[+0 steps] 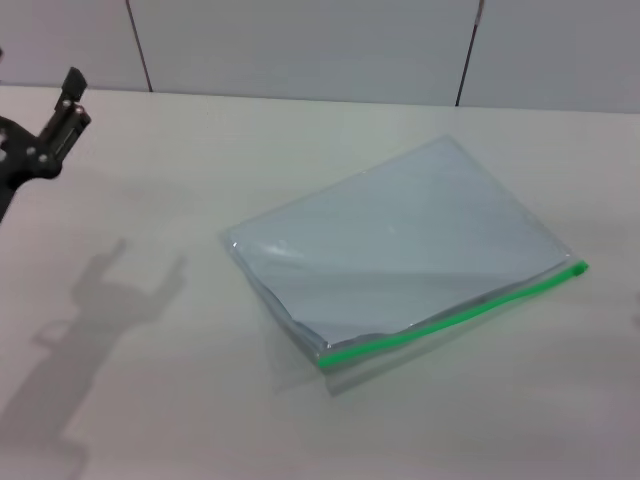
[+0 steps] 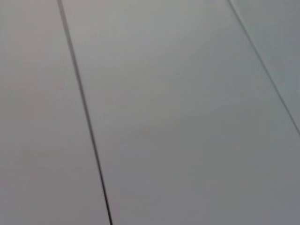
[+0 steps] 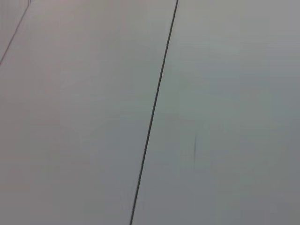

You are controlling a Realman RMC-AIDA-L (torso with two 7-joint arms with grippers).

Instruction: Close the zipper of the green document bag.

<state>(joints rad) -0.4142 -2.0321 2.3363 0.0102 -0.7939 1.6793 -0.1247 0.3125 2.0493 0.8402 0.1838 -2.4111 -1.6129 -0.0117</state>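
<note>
- The left end effector [image 1: 68,95] was raised at the far left of the desk [image 1: 150,400], well apart from the green document bag [image 1: 400,250]; only part of it showed, but it was released.
- The right end effector was not in view in any picture.
- The bag lay flat on the desk, to the right of the left end effector and nearer the robot than it, touched by nothing.
- The bag sat skewed, its corners pointing roughly toward and away from the robot.
- The zipper [image 1: 455,311] ran along the bag's near long edge, slanting from a near-left end up to a farther right end.
- The slider tab could not be made out.
- Only the head view showed the bag, the desk and the left end effector's shadow [image 1: 110,300].
- Both wrist views showed only pale wall panels [image 2: 187,117] with dark seams [image 3: 154,112].
</note>
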